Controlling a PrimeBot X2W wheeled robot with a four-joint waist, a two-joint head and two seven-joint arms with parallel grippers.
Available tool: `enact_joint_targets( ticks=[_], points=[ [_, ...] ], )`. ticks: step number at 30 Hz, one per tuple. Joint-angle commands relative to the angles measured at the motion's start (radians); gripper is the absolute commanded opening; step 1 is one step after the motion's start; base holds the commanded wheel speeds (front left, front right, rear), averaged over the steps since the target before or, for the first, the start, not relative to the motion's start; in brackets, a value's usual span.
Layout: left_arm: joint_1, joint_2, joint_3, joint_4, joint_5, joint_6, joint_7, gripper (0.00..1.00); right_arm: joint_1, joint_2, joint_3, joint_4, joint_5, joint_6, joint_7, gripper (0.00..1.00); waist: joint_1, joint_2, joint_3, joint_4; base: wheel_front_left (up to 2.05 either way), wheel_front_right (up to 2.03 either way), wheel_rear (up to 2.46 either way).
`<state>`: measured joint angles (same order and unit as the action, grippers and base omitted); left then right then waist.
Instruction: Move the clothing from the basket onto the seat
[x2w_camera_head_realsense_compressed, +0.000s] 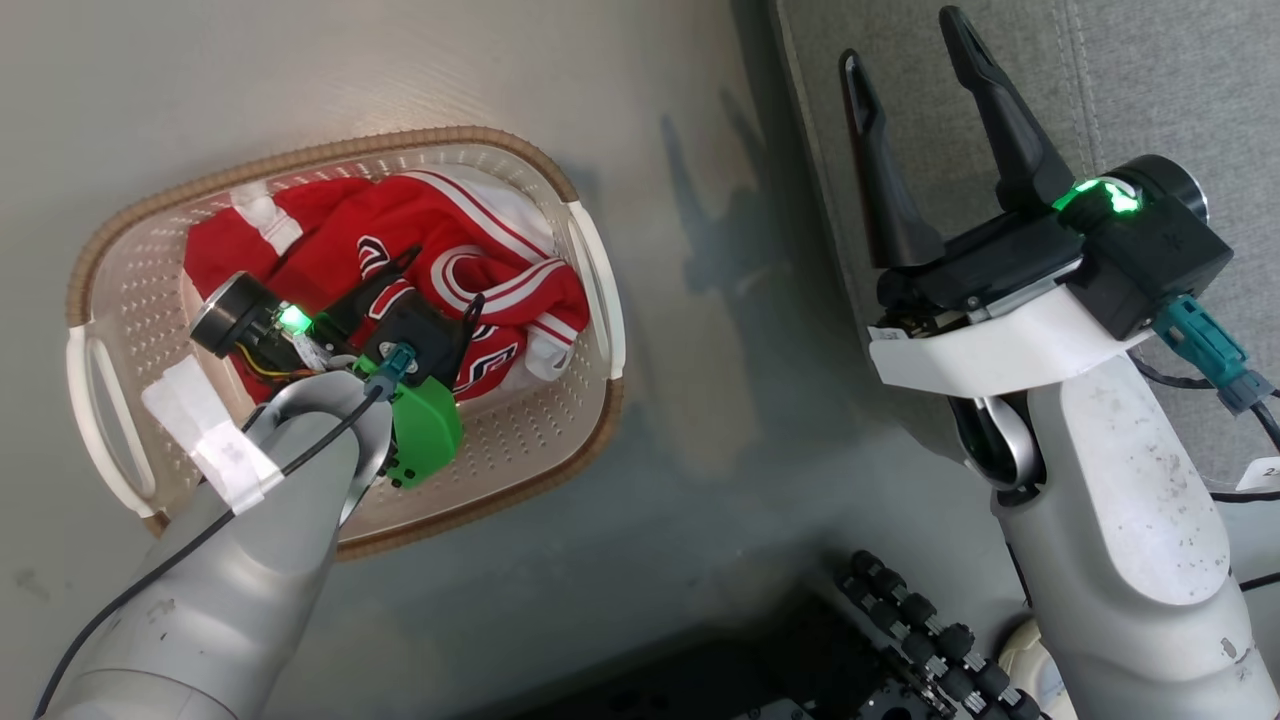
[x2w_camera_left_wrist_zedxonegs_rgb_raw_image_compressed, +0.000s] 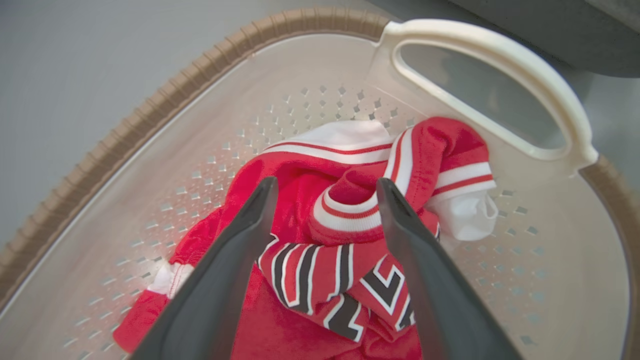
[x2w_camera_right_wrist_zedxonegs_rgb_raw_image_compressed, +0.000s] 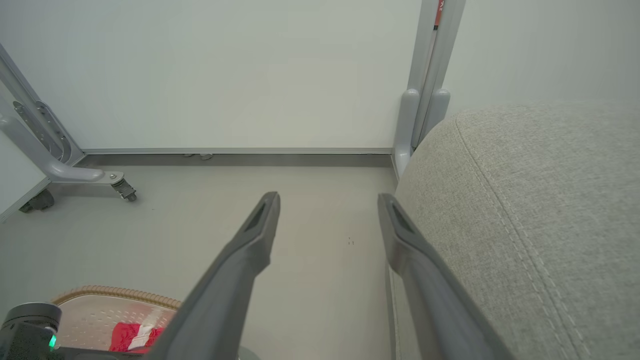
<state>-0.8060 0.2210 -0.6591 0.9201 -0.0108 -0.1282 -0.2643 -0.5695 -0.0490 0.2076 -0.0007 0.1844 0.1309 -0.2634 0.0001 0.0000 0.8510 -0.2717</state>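
**Limp red heap in the basket, left hand poised above it**

My left hand (x2w_camera_left_wrist_zedxonegs_rgb_raw_image_compressed: 326, 185) hangs inside the basket (x2w_camera_head_realsense_compressed: 330, 150), fingers spread wide and nothing between them, tips aimed down at the clothing (x2w_camera_left_wrist_zedxonegs_rgb_raw_image_compressed: 280, 330). The red garments lie crumpled together on the basket's bottom, bunched toward the end with the white handle (x2w_camera_left_wrist_zedxonegs_rgb_raw_image_compressed: 500, 55) that faces the seat (x2w_camera_right_wrist_zedxonegs_rgb_raw_image_compressed: 525, 200). The seat is bare where I can see it.

I judge this load to be light, limp and a little slick, as sports fabric tends to be. It should hang long once lifted, and a trailing end could catch on the rim or tug the light basket across the floor (x2w_camera_head_realsense_compressed: 750, 350). The two pieces look tangled, so one pinch may bring both or shed one halfway.

The best hold, I think, is the raised fold at the striped band (x2w_camera_left_wrist_zedxonegs_rgb_raw_image_compressed: 345, 212), right between my fingers. It is thicker there, with several layers to bite.

My right hand (x2w_camera_right_wrist_zedxonegs_rgb_raw_image_compressed: 327, 197) is also spread and empty, over the floor beside the seat's edge.
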Motion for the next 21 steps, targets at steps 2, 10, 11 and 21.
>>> enact_joint_targets(
  ticks=[2,10,11,21],
  points=[
    [-0.027,0.010,-0.041,0.028,-0.012,-0.003,0.000,1.00,-0.015,-0.003,-0.005,-0.008,0.000,0.000,-0.002,1.00,-0.0001,0.0000,0.030,-0.006,0.00,0.00,0.00],
    [-0.092,0.019,-0.163,0.131,-0.030,-0.003,0.000,1.00,-0.025,-0.003,-0.006,-0.019,-0.006,0.000,-0.002,1.00,-0.0001,0.0000,0.076,0.004,0.00,0.00,0.00],
    [-0.102,0.021,-0.171,0.143,-0.029,-0.003,0.000,1.00,-0.027,-0.003,-0.007,-0.021,-0.006,0.000,-0.002,1.00,-0.0001,0.0000,0.082,0.004,0.00,0.00,0.00],
    [-0.205,-0.006,-0.247,0.294,0.001,-0.003,0.008,1.00,-0.023,-0.003,-0.005,-0.028,-0.016,0.000,-0.002,1.00,-0.0001,0.0000,0.134,0.006,0.00,0.00,0.00]
  ],
)
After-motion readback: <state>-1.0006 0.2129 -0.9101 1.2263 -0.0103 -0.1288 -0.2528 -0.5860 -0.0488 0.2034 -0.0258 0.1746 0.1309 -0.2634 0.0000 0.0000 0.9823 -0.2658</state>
